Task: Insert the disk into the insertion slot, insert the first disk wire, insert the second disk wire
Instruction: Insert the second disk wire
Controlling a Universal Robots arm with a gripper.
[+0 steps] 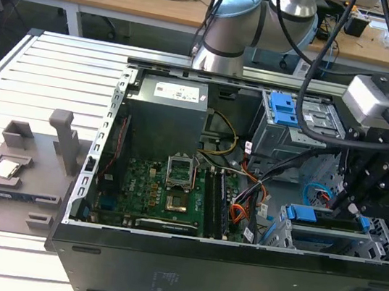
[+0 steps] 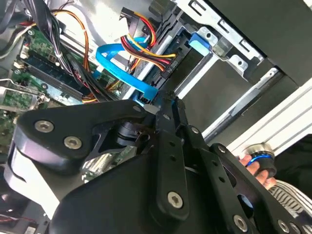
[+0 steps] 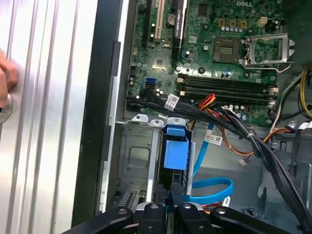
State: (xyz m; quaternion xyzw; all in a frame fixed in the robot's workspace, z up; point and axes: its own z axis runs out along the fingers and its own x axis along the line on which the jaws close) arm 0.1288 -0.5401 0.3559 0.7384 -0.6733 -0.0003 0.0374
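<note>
I have the jaws down at the exterior view's right end of the open computer case, right over the insertion slot. The disk sits inside that low silver cage, its blue carrier edge showing along the top, just below my fingertips. In the first wrist view the jaws look drawn together on a thin dark connector, with the blue carrier tab of the disk straight ahead of them and nearly touching. In the second wrist view the same tips meet at a black plug where the flat blue cable ends against the drive's edge, so I read them as closed on the plug of that cable, though the contact itself is partly hidden.

Inside the case I see the green motherboard with its open processor socket, the grey power supply above it, and a bundle of orange, red and yellow wires running toward the drive. A taller grey cage with a blue latch stands beyond the slot. A person's hand rests on a knob on the ribbed desk beside the case.
</note>
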